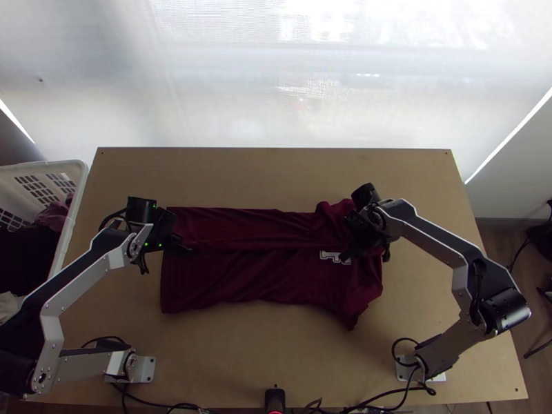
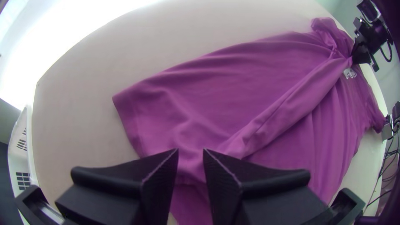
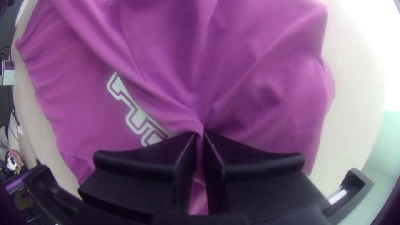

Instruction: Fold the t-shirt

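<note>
backlit white screen (image 1: pixel 228 90) behind light wooden table (image 1: pixel 241 352), grey wall (image 1: pixel 514 183), brown floor (image 1: pixel 528 297)

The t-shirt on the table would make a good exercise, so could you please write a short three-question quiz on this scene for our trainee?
1. True or false: the right gripper pinches the t-shirt.
2. In the top view, on which side of the table is the white basket? a) right b) left c) far
3. Fill in: the left gripper's fingers are ____ (apart / together).

Key: 1 true; 2 b; 3 apart.
</note>
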You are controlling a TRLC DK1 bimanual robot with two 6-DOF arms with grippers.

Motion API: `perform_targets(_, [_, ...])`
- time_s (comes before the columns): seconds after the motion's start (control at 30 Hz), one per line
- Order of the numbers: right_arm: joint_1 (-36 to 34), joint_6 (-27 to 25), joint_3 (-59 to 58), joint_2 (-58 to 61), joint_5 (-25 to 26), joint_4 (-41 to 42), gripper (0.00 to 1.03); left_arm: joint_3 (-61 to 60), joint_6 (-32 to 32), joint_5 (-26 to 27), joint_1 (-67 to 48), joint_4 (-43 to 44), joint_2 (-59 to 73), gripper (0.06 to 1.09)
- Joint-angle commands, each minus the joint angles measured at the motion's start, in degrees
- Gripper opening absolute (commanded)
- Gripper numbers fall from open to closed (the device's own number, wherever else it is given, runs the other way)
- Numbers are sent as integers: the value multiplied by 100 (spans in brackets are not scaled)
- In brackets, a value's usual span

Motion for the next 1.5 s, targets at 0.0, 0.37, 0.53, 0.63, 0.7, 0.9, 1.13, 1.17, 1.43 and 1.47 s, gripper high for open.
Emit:
perform_targets(0.0, [-40,19,193,264,-9,74,24,189,14,3,67,-128,300,57])
perform_targets(0.37, [-268,107,211,-272,-9,-93,98,312,67,-199,181,-426,-165,103])
perform_targets(0.53, [-330,116,150,-676,-9,-295,98,312,58,-348,199,-488,-579,103])
perform_targets(0.63, [-207,160,79,-948,-9,-401,98,321,49,-383,207,-664,-869,103])
perform_targets(0.7, [-75,169,62,-1168,-9,-524,98,356,40,-383,199,-945,-1150,103])
perform_targets(0.9, [198,222,35,-1854,-27,-1262,98,365,-4,-366,-223,-2052,-2125,103])
perform_targets(1.13, [698,230,-747,-2689,-35,-1851,98,-110,-83,-313,-1146,-3362,-2864,100])
perform_targets(1.17, [786,248,-888,-2812,-35,-1904,98,-224,-56,-313,-1278,-3450,-2978,100])
perform_targets(1.43, [1270,239,-1819,-3585,-106,-2115,98,-831,568,-462,-1761,-3793,-3497,97])
perform_targets(1.47, [1279,239,-1933,-3682,-150,-2115,98,-1006,638,-506,-1946,-3793,-3584,97])
